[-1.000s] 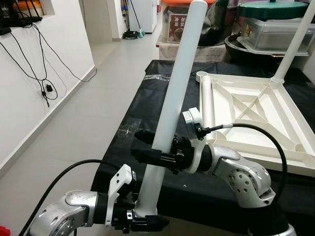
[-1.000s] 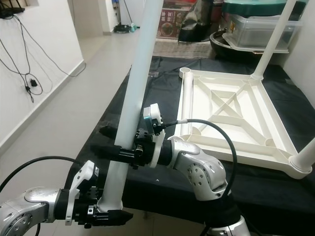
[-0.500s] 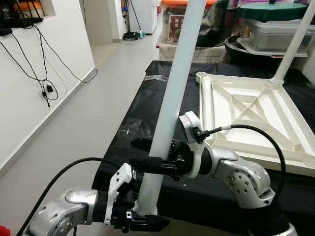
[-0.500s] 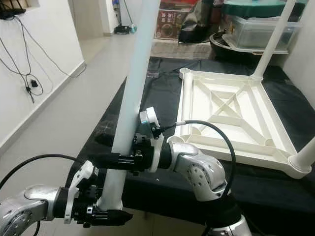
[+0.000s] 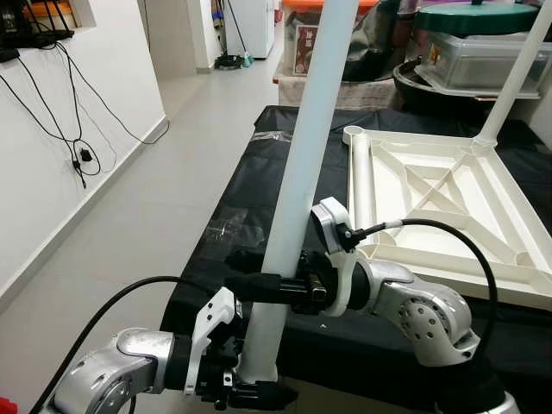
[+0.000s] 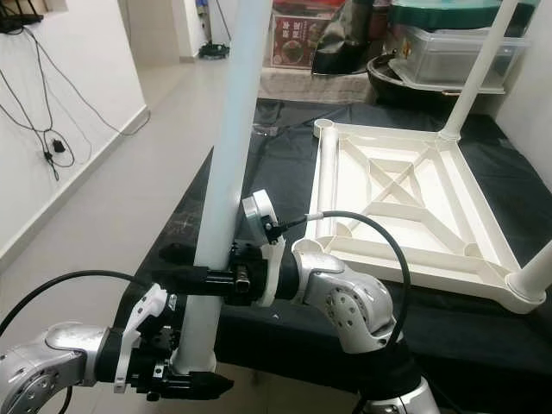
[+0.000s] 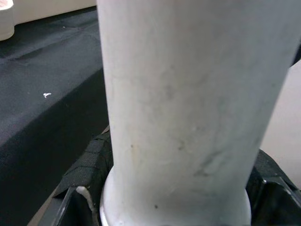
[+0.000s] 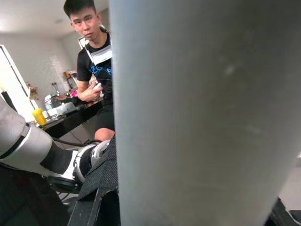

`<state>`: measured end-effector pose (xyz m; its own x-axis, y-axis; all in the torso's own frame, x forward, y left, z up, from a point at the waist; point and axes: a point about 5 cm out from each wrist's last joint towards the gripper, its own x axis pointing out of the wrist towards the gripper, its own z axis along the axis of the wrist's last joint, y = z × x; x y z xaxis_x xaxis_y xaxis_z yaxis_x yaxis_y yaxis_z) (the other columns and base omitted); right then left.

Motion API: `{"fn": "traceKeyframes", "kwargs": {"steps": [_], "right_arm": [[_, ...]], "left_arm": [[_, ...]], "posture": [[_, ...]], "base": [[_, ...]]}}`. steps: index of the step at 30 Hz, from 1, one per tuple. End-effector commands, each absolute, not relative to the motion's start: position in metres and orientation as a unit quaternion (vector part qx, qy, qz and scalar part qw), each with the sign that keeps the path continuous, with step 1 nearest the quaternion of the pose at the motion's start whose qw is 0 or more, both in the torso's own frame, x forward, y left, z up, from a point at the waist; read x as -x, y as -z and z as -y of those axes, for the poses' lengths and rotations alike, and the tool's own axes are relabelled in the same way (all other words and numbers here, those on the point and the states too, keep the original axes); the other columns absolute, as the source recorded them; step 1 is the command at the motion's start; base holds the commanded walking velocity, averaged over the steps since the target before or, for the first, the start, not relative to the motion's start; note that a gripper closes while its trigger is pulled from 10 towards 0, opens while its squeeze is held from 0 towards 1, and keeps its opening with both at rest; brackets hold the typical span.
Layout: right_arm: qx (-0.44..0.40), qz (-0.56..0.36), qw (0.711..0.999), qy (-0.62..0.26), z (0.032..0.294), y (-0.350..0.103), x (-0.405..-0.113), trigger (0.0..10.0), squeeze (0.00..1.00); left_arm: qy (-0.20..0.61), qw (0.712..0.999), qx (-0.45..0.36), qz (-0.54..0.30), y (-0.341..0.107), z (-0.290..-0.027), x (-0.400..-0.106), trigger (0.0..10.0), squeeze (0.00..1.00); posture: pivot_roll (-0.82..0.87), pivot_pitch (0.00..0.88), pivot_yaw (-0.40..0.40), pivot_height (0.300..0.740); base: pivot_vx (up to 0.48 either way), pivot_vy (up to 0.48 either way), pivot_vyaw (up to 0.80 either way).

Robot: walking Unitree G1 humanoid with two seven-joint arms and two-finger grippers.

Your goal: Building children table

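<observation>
Both grippers — left gripper (image 5: 250, 392), right gripper (image 5: 259, 272) — clamp the white table leg (image 5: 297, 185) upright; next, seat it into the upturned tabletop (image 5: 448, 203) socket.

Table leg (image 5: 297, 207) stands near-upright at the near left edge of the cloth-covered table (image 5: 259, 185), left gripper (image 5: 250, 392) clamped on its bottom end, right gripper (image 5: 259, 272) clamped around it higher up. Upturned tabletop (image 5: 448, 203) lies on the cloth to the right, one loose leg (image 5: 364, 185) lying along its left rim, another fitted leg (image 5: 517, 73) rising at its far corner. Storage bins (image 5: 483, 52) sit behind the table; a person (image 8: 96, 61) stands behind the robot.
</observation>
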<state>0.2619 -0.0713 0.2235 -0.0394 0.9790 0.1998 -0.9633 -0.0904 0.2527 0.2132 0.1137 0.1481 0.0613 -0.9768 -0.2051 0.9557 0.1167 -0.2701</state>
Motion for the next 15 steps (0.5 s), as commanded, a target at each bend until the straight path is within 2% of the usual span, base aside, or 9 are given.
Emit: {"fn": "traceKeyframes", "kwargs": {"steps": [1,9,10,15], "right_arm": [[-0.144,-0.018,0.666,-0.732,0.0684,-0.2270,-0.2578,0.0,0.00],[-0.144,-0.020,0.666,-0.732,0.0690,-0.2257,-0.2574,0.0,0.00],[-0.144,-0.020,0.666,-0.732,0.0692,-0.2254,-0.2573,0.0,0.00],[-0.143,-0.021,0.665,-0.733,0.0702,-0.2258,-0.2574,0.0,0.00]], "left_arm": [[0.677,0.711,0.043,-0.186,-0.1438,-0.1136,-0.2067,10.0,0.00],[0.661,0.718,0.027,-0.215,-0.1385,-0.1157,-0.2093,10.0,0.00],[0.657,0.721,0.019,-0.217,-0.1368,-0.1156,-0.2100,10.0,1.00],[0.657,0.722,0.018,-0.219,-0.1354,-0.1162,-0.2105,10.0,1.00]], "posture": [[0.10,0.084,0.008,0.740],[0.10,0.082,0.009,0.740],[0.09,0.082,0.008,0.740],[0.09,0.082,0.010,0.740]], "base": [[0.000,0.000,0.00],[0.000,0.000,0.00],[0.000,0.000,0.00],[0.000,0.000,0.00]]}}
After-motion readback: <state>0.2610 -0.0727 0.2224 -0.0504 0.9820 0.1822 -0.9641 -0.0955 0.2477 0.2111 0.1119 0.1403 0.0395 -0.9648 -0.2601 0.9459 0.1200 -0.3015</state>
